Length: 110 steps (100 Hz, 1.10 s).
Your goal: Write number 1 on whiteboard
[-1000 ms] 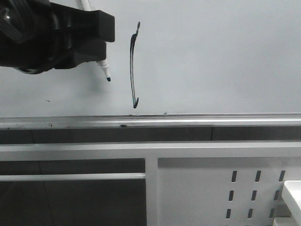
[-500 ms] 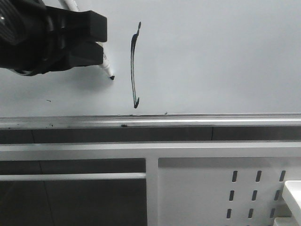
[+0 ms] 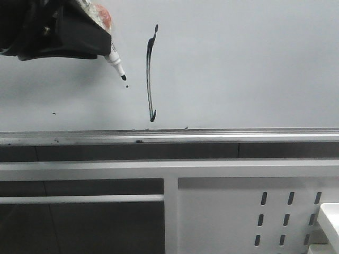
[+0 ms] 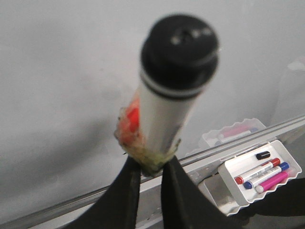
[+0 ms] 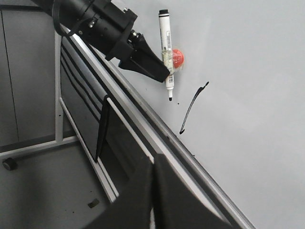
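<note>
At the far left of the front view, the left pincer (image 3: 103, 45) is closed on a marker (image 3: 115, 64), a white barrel with printed lettering and a black tip. The marker slants down and to the right, and its tip hangs just above a small ink dot (image 3: 126, 86) on the board; whether the tip touches the board cannot be told. A lump of red and yellowish stuff (image 3: 101, 16) sits on the marker where the fingers clamp it. In the left wrist view the two dark fingers (image 4: 125, 195) pinch the barrel near that lump, and the marker's black end cap fills the upper part of the picture.

Just right of the marker tip is the number 1 (image 3: 150, 74), a thin dark stroke on the whiteboard (image 3: 249, 63). It runs nearly vertical and bows slightly to the left. At its top a short flag slants up to the right, and at its bottom a small hook turns right, ending a little above the silver rail (image 3: 212, 136). The ink is darker and thicker at the top and the hook, thinner along the middle. The whiteboard is pale grey-white and glossy, bare to the right of the stroke.

The right pincer (image 5: 152, 164) shows only in its own wrist view: its two dark fingers lie pressed together with nothing between them, well apart from the stroke.

Below the rail on the right stands a white panel with slotted holes (image 3: 288, 217).
</note>
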Each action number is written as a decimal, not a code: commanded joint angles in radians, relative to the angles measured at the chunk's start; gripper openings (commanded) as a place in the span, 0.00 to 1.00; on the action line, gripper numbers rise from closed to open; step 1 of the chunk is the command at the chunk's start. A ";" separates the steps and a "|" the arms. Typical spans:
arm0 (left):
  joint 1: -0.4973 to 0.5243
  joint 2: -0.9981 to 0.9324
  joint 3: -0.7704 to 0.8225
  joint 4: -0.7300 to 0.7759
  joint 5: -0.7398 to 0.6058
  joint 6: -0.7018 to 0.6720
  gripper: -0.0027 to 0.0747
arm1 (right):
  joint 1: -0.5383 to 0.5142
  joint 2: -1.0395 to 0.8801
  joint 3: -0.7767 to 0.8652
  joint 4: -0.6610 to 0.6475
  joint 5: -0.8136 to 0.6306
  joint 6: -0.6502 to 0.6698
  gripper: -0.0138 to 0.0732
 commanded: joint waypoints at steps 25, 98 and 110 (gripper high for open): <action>0.104 0.049 -0.144 -0.002 0.132 -0.011 0.01 | -0.004 0.007 -0.023 0.068 -0.086 0.001 0.10; 0.111 0.127 -0.211 -0.001 0.215 -0.004 0.01 | -0.004 0.007 -0.023 0.102 -0.082 0.001 0.10; 0.111 0.127 -0.211 -0.001 0.206 -0.003 0.06 | -0.004 0.007 -0.023 0.102 -0.082 0.001 0.10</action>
